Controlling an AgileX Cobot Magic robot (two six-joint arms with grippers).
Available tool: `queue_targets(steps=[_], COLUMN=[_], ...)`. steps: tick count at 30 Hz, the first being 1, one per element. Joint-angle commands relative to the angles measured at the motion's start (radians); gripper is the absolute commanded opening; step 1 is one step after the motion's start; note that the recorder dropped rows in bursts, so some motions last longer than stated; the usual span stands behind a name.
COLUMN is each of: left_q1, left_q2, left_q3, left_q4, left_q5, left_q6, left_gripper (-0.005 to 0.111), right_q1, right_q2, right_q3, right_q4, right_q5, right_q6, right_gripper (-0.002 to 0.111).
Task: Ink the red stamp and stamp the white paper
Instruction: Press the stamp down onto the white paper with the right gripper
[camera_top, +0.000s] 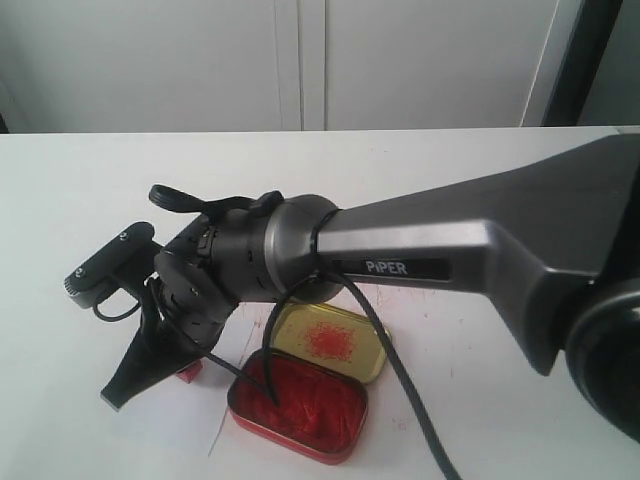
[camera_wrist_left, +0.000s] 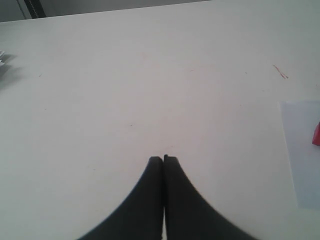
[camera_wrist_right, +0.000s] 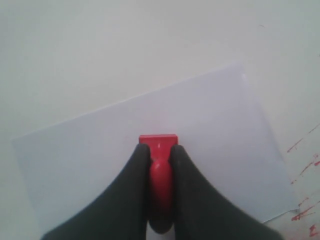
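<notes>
One bench (camera_top: 100, 180) carries one stamp (camera_wrist_right: 158, 139), one paper (camera_wrist_right: 200, 125), one ink tin (camera_top: 300, 405) and one lid (camera_top: 330, 342). Two end effectors: left end effector (camera_wrist_left: 163, 159), right end effector (camera_wrist_right: 159, 148).

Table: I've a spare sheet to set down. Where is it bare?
Bare: the far table strip by the cabinets, and ahead of the left gripper. Crowded: around the white paper, red stamp, ink tin and lid.

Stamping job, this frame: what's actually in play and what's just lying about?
In play:
red stamp, gripped in the right end effector
white paper, beneath the stamp
open tin of red ink paste

Lying about:
gold lid with a red smudge, next to the tin
left end effector, shut on nothing over bare table
</notes>
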Motion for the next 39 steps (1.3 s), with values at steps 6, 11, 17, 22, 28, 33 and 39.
queue_targets(steps=[6, 11, 17, 22, 28, 33, 39], left_q1=[-0.001, -0.001, -0.001, -0.001, -0.001, -0.001, -0.001], left_q2=[0.000, 0.000, 0.000, 0.000, 0.000, 0.000, 0.000], left_q3=[0.002, 0.002, 0.002, 0.002, 0.002, 0.002, 0.002], left_q4=[-0.006, -0.006, -0.006, -0.006, -0.006, -0.006, -0.006], left_q5=[0.000, 0.000, 0.000, 0.000, 0.000, 0.000, 0.000], left_q6=[-0.004, -0.004, -0.004, -0.004, -0.004, -0.004, -0.004], left_gripper=[0.000, 0.000, 0.000, 0.000, 0.000, 0.000, 0.000], right_q1=[-0.044, -0.046, -0.044, -0.041, -0.041, -0.041, -0.041], right_q2=[-0.002, -0.002, -0.002, -0.002, 0.016, 0.084, 0.135], right_q3=[0.004, 0.004, 0.004, 0.004, 0.004, 0.004, 0.004], right_q4=[0.036, 0.070, 0.103, 0.110, 0.112, 0.112, 0.112], right_q5=[0.036, 0.039, 0.039, 0.039, 0.042, 0.094, 0.170], right_q6=[0.005, 0.005, 0.005, 0.005, 0.005, 0.005, 0.005], right_gripper=[0.000, 0.000, 0.000, 0.000, 0.000, 0.000, 0.000])
